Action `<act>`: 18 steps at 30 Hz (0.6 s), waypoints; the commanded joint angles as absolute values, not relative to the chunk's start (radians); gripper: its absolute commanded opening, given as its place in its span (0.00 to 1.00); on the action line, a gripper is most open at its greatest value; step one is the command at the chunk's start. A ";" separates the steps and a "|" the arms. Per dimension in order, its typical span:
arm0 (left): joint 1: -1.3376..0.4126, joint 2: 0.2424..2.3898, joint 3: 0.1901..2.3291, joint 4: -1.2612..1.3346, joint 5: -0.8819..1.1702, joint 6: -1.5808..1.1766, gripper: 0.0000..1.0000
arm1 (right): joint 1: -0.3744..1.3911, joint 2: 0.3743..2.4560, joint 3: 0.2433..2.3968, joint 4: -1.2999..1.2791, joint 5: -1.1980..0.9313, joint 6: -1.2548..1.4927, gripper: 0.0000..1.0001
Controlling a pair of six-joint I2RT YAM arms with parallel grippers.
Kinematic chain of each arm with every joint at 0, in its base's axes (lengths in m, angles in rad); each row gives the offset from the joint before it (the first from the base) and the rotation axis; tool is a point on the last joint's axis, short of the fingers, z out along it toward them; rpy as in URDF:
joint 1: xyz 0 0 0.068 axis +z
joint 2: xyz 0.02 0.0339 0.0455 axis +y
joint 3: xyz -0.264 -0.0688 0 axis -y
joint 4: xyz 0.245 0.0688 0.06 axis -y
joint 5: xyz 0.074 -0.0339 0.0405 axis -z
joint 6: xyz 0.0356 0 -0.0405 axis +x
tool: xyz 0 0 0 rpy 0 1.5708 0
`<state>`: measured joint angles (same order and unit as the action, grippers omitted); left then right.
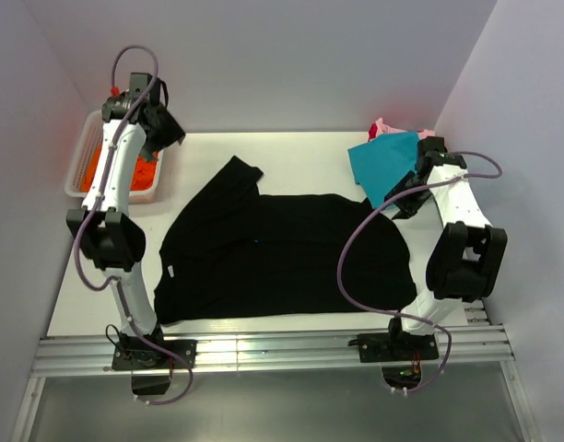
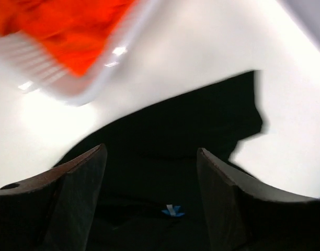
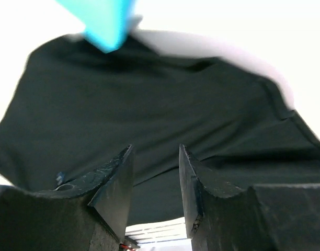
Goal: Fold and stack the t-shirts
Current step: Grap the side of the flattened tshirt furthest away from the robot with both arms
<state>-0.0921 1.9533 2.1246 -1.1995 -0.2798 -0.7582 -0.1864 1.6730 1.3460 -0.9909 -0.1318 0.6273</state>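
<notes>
Left gripper [image 2: 151, 152] — fingers apart, nothing between them. It hangs over the far left part of the black t-shirt [image 1: 282, 258], near the sleeve. Right gripper [image 3: 156, 149] — fingers parted by a narrower gap, also gripping nothing, above the shirt's far right edge.

The black shirt is spread flat across the middle of the white table [image 1: 300, 149], one sleeve pointing to the far left. The teal t-shirt [image 1: 383, 164] lies at far right, its near corner reaching the black cloth's edge. The pink t-shirt [image 1: 383, 127] is bunched just behind the teal. The orange t-shirt [image 1: 146, 173] sits in the white mesh basket [image 1: 77, 175] at the table's far left edge.

Pale lilac-grey walls [image 1: 264, 55] close three sides. Aluminium rails [image 1: 282, 352] at the near edge carry both arm bases.

Only the left wrist view shows the light-blue logo [image 2: 172, 210] clearly, low between the fingers. The right wrist view gives a blurred teal corner and no basket. The pink cloth appears in the top view alone.
</notes>
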 commanded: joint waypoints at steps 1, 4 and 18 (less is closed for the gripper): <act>-0.068 2.149 2.244 -1.137 -0.016 -0.655 0.76 | -0.170 1.609 1.376 -1.054 -0.150 0.632 0.45; -0.061 2.324 2.356 -1.077 0.163 -0.649 0.77 | -0.158 1.594 1.377 -1.061 -0.127 0.634 0.44; -0.058 2.661 2.468 -0.661 0.472 -0.776 0.78 | -0.129 1.505 1.364 -1.172 -0.002 0.681 0.41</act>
